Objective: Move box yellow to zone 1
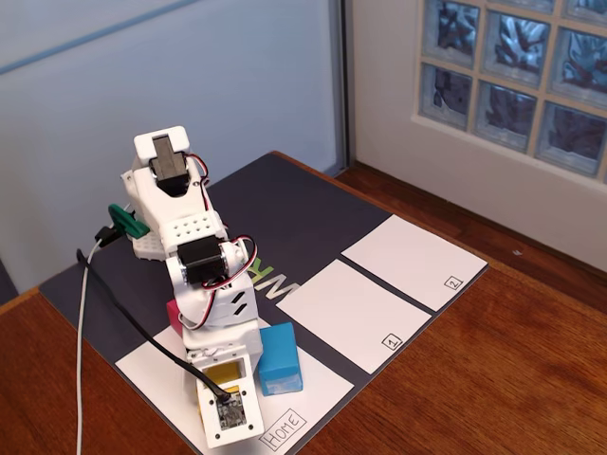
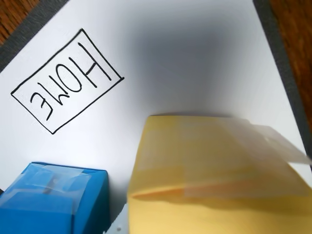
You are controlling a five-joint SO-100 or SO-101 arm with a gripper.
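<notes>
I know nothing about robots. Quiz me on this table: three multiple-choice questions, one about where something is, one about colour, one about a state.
1. Where is the yellow box?
A. On the Home sheet
B. On the sheet marked 1
C. On the bare wood

2. What colour is the block beside the arm on the side nearer sheet 1 in the fixed view?
A. Green
B. Blue
C. Black

3. What lies on the sheet marked 1 now?
A. The yellow box
B. Two blocks
C. Nothing

Answers: 1 A, the wrist view shows it by the Home label. 2 B, plainly blue. 3 C, it is blank.
</notes>
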